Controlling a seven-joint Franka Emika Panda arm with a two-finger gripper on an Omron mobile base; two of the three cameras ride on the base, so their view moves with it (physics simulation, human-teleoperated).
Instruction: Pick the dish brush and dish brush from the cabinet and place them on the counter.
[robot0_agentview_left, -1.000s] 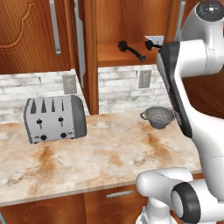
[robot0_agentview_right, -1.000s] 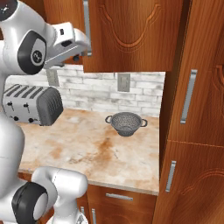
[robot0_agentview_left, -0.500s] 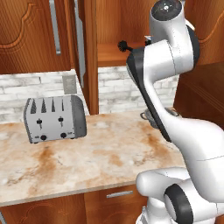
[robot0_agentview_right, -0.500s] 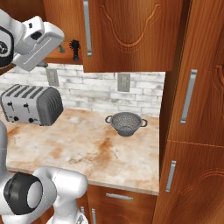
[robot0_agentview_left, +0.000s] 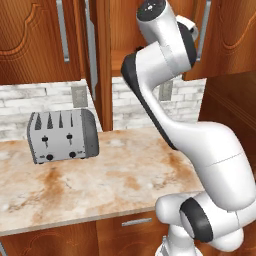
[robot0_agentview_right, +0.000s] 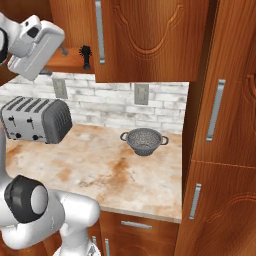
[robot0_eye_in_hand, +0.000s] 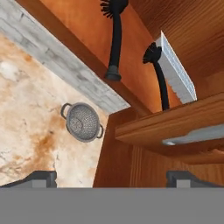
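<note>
From the hand view I could see both finger tips at the bottom edge, set wide apart with nothing between them — the gripper (robot0_eye_in_hand: 111, 177) was spread open and empty. It looked into the open cabinet (robot0_eye_in_hand: 144, 127) from beside its door edge. On the wooden shelf (robot0_eye_in_hand: 83, 26) lay the two brushes. The first dish brush (robot0_eye_in_hand: 116, 39) ran from its bristly head at about 12 o'clock in that view down to its handle end near the shelf's front lip. The second dish brush (robot0_eye_in_hand: 161, 78) lay just beside it toward 2 o'clock, its head touching or very near the grey ice-cube tray (robot0_eye_in_hand: 177, 72), which leaned along the shelf at its right. The two brushes sat near each other but apart.

Below the shelf, at 9 o'clock from centre, I saw the metal mesh colander (robot0_eye_in_hand: 82, 122) resting on the counter (robot0_eye_in_hand: 26, 109), close to the tiled backsplash (robot0_eye_in_hand: 65, 65).

In the right base view one dish brush (robot0_agentview_right: 86, 56) stood out on the shelf at 11 o'clock, next to the door's long silver handle (robot0_agentview_right: 99, 32), with the colander (robot0_agentview_right: 143, 141) below it and the toaster (robot0_agentview_right: 35, 120) at 9 o'clock. The left base view showed the toaster (robot0_agentview_left: 62, 135) at 9 o'clock on the counter (robot0_agentview_left: 115, 185) — the arm (robot0_agentview_left: 160, 65) rose in front of the cabinet opening.
</note>
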